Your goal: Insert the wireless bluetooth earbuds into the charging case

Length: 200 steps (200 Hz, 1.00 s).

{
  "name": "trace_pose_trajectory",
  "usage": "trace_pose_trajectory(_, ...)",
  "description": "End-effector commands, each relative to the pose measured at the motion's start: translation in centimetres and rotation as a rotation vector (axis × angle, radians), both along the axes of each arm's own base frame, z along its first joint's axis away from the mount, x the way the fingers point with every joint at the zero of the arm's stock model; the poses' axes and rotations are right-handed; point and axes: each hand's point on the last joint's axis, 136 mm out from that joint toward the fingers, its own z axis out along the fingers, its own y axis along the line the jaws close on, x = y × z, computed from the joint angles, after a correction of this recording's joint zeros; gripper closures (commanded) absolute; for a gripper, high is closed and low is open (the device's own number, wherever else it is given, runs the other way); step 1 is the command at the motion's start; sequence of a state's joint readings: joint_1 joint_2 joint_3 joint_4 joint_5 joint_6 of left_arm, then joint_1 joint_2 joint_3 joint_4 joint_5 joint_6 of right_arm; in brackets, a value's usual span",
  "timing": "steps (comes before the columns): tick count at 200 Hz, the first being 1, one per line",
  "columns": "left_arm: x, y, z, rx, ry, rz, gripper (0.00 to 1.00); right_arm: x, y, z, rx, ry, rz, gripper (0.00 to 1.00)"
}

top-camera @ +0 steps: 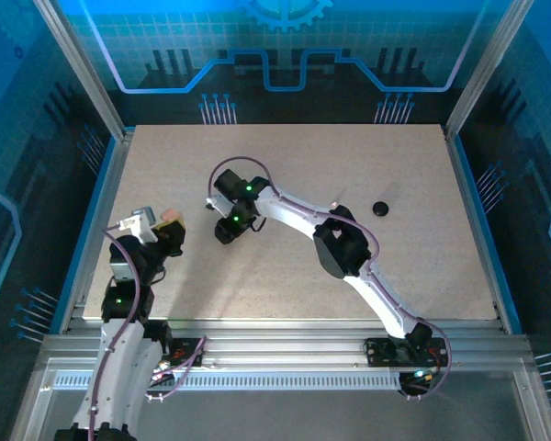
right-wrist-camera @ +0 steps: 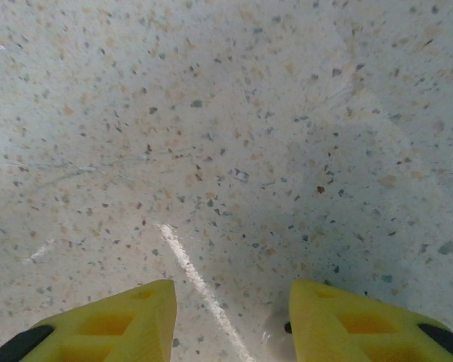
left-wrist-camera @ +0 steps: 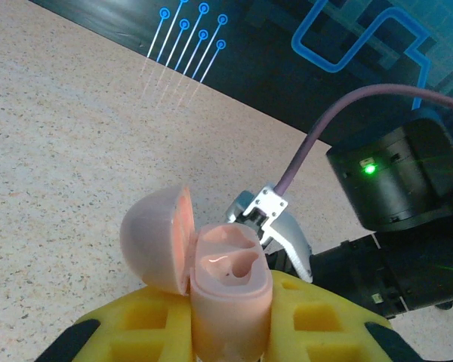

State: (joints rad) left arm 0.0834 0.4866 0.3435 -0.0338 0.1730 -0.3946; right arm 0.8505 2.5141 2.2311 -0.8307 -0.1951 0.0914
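The pale pink charging case stands upright between my left gripper's yellow fingers, which are shut on its body. Its lid hangs open to the left and both wells look empty. From above, that gripper holds the case at the table's left. My right gripper points down at the table just right of it. Its yellow fingers stand apart, and a small pale earbud with a dark spot lies on the table against the inner side of the right finger.
A small black round disc lies on the right half of the speckled table. The right arm's black wrist and its cable hang close behind the case. A white scratch runs across the table between the right fingers.
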Motion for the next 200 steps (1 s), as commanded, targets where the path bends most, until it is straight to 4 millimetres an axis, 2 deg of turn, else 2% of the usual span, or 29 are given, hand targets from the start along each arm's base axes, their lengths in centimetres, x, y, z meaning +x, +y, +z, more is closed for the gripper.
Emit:
trace_pose_trajectory(1,-0.2,-0.1,-0.3,-0.021,0.006,-0.008,0.81,-0.4,-0.3,-0.4,-0.025,0.008,0.027,0.56)
trace_pose_trajectory(90,-0.3,-0.2,-0.7,-0.018,0.01,-0.013,0.81,-1.3,-4.0,-0.1,-0.171,-0.037,0.031,0.56)
trace_pose_trajectory(142,-0.4,-0.3,-0.8,-0.021,0.01,-0.018,0.81,-1.0,-3.7,-1.3,-0.173,-0.031,0.005,0.61)
trace_pose_trajectory(200,-0.4,-0.3,-0.7,-0.02,0.007,-0.019,0.81,-0.3,-3.0,-1.8,-0.195,-0.103,-0.001,0.71)
